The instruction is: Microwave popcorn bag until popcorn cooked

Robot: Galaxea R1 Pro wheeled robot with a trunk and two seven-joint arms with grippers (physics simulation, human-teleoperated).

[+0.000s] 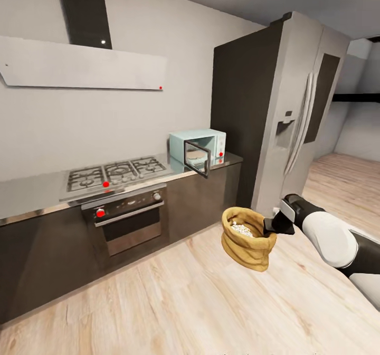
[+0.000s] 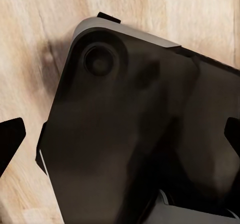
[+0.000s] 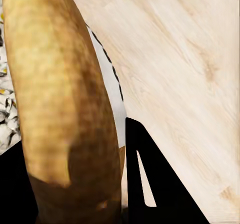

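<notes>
From the head camera, the right gripper (image 1: 270, 224) pinches the rim of the popcorn bag (image 1: 248, 239) and holds it up over the wood floor (image 1: 158, 302), far from the microwave (image 1: 198, 150). Up close on the right wrist, the bag's rim (image 3: 60, 99) sits between the black fingers (image 3: 150, 184). On the left wrist, the left gripper (image 2: 120, 144) has its fingers spread wide above the robot's dark base (image 2: 135, 134).

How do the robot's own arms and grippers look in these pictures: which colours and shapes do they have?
The right arm has a glossy white rounded shell, with black sections at the wrist and behind the shell. The right gripper is matt black, with flat, angular, pointed fingers. In the left wrist view, black pointed fingertips stand at both edges. No cables or markings are visible.
</notes>
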